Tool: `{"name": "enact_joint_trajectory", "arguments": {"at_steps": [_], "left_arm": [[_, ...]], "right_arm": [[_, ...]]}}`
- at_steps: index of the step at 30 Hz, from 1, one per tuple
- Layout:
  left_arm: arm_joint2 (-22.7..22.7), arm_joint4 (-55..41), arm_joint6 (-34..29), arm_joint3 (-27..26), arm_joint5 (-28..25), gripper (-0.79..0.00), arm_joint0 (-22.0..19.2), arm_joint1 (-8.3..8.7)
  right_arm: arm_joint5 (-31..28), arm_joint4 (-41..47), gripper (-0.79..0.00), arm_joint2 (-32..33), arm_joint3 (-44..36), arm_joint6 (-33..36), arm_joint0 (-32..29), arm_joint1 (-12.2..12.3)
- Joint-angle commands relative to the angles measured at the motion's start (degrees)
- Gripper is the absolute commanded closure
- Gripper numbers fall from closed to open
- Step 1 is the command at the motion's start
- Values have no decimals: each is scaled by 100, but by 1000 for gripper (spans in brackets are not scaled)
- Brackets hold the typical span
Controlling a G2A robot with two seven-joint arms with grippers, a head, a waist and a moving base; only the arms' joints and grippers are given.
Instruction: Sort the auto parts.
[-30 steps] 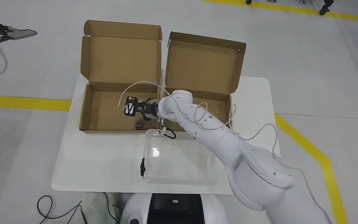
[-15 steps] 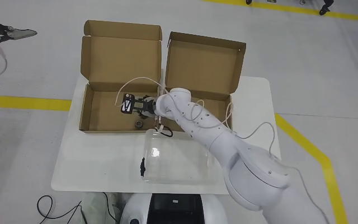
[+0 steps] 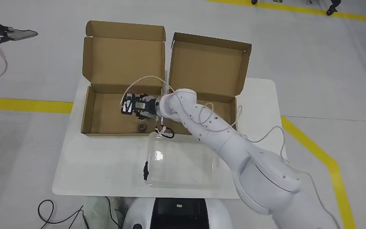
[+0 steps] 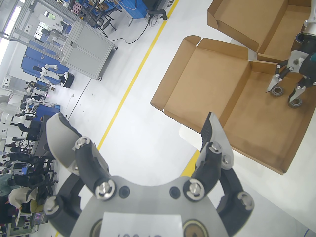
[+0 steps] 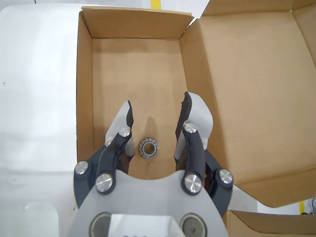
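Observation:
Two small metal bearings (image 4: 276,91) (image 4: 295,102) lie on the floor of the left cardboard box (image 3: 106,111). My right gripper (image 3: 130,106) hangs open well above them, a finger on either side of one. In the right wrist view, one bearing (image 5: 148,148) sits on the box floor (image 5: 138,75) between the spread fingers of the right gripper (image 5: 158,104). In the top view, a bearing (image 3: 140,126) rests by the box's front wall. My left gripper (image 4: 134,124) is open and holds nothing, off the table's left side, well short of the box (image 4: 259,129).
A second open cardboard box (image 3: 206,86) stands to the right of the first. A clear plastic container (image 3: 180,160) with a small dark part (image 3: 146,170) inside sits at the front of the white table (image 3: 257,114). Thin white cables loop around the right arm.
My right gripper has shifted slightly left and higher over the left box's floor. The bearing by the front wall has not moved.

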Motion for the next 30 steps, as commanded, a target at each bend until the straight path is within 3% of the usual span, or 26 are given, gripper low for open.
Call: {"name": "enact_joint_trajectory", "arguments": {"at_steps": [1,10,12,15,18,23,30], "left_arm": [[0,0,0,0,0,-785,0,0],[0,0,0,0,0,-785,0,0],[0,0,0,0,0,-785,0,0],[0,0,0,0,0,-785,0,0],[0,0,0,0,0,-785,0,0],[0,0,0,0,0,-785,0,0],[0,0,0,0,0,-785,0,0]], "right_arm": [[19,-49,-379,100,-137,-98,-102,121],[185,-438,-459,1016,-1597,-148,-974,985],[92,-493,-560,1348,-2119,54,-1293,1214],[-33,-617,-634,1909,-3008,360,-1875,1547],[-190,-734,-785,2468,-3930,675,-2524,1827],[-427,-821,-785,3187,-5162,1102,-3462,2132],[-496,-877,-785,3853,-5993,1145,-4295,2365]]}}
